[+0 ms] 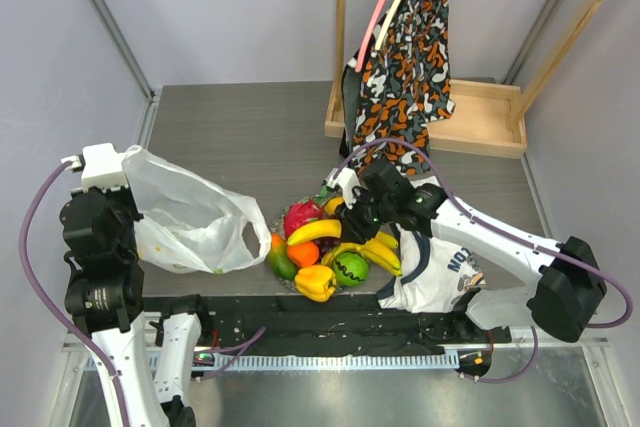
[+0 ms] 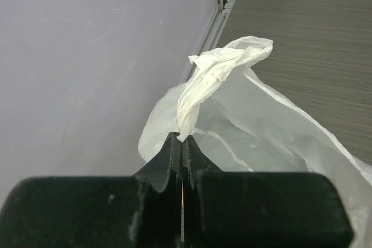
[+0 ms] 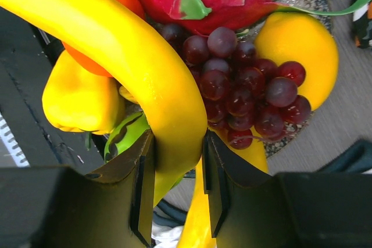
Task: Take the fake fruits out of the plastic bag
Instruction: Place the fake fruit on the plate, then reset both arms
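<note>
The plastic bag [image 1: 190, 217] lies crumpled at the left, its mouth toward the fruit pile. My left gripper [image 1: 132, 192] is shut on its twisted handle [image 2: 200, 88], lifting that end; the jaws [image 2: 183, 143] pinch the white film. The fake fruits lie in a heap on the table beside the bag: red fruit [image 1: 302, 217], orange [image 1: 302, 253], yellow pepper [image 1: 316, 283], green ball [image 1: 350, 267], bananas [image 1: 382, 252]. My right gripper [image 1: 350, 219] is shut on one yellow banana [image 3: 133, 56] over the heap, above purple grapes [image 3: 244, 85] and a lemon [image 3: 299, 50].
An orange-black patterned garment hangs from a wooden rack [image 1: 480, 122] at the back right. A white jersey [image 1: 435, 272] lies under the right arm. A black mat [image 1: 330, 322] runs along the near edge. Grey walls close the left and back.
</note>
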